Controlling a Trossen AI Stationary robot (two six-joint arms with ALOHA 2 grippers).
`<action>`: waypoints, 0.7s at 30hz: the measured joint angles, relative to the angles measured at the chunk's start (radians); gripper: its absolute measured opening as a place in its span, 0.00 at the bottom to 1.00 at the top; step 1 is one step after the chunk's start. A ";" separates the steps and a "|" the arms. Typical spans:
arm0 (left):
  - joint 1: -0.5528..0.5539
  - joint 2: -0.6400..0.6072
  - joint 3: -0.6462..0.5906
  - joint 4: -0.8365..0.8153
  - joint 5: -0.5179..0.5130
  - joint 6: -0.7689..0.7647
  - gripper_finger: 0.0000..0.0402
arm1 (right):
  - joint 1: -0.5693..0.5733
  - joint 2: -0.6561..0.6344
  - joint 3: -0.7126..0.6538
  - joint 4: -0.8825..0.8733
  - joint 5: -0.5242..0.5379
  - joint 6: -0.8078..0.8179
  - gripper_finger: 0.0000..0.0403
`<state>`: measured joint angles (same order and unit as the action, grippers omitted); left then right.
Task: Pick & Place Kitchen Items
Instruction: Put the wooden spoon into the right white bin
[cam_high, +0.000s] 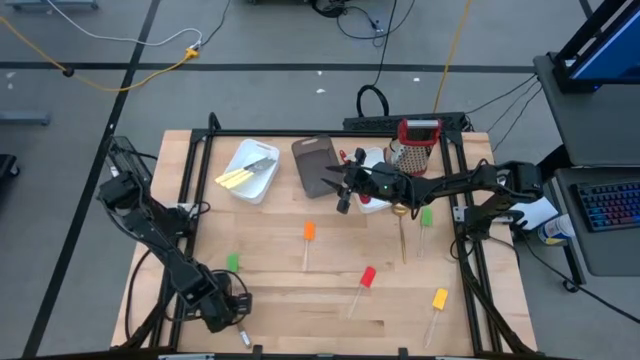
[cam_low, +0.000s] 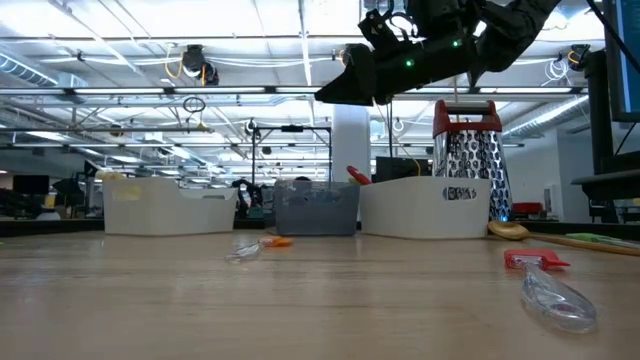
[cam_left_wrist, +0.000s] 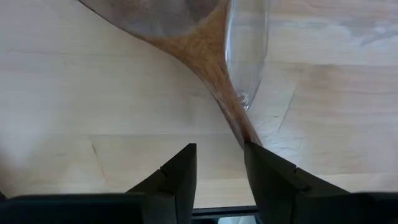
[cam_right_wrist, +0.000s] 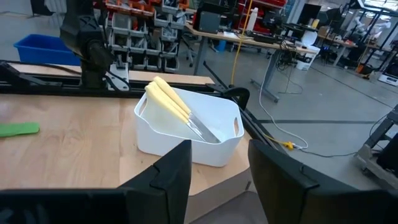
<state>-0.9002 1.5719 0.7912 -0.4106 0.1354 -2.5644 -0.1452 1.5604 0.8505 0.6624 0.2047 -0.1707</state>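
My right gripper (cam_high: 345, 192) is open and empty, high above the table's far middle, over the grey tub (cam_high: 318, 165); it shows at the top of the low view (cam_low: 350, 85). Its wrist view looks at a white tub (cam_right_wrist: 186, 134) that holds cream-handled knives (cam_right_wrist: 171, 102). My left gripper (cam_high: 215, 305) is open, low over the table near the front left. A clear spatula handle (cam_left_wrist: 245, 56) lies on the wood just ahead of its fingers. The green (cam_high: 233, 262), orange (cam_high: 309, 232), red (cam_high: 367, 277) and yellow (cam_high: 439, 298) spatulas lie flat on the table.
A second white tub (cam_high: 375, 178) sits under my right arm, and the red-topped grater (cam_high: 418, 140) stands behind it. A gold spoon (cam_high: 401, 222) and a green utensil (cam_high: 426, 216) lie to the right of centre. Black rails frame the table.
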 joint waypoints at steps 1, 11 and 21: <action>0.007 0.000 0.000 0.006 0.002 0.000 0.34 | 0.000 0.000 0.000 0.000 0.000 0.000 0.37; 0.070 0.000 0.000 0.050 0.002 0.000 0.34 | 0.000 0.000 0.000 0.000 0.000 -0.006 0.37; 0.077 0.012 0.000 0.053 0.002 -0.006 0.34 | 0.000 0.000 0.000 -0.015 0.000 -0.010 0.37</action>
<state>-0.8230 1.5843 0.7914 -0.3575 0.1373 -2.5709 -0.1452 1.5604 0.8505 0.6478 0.2047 -0.1806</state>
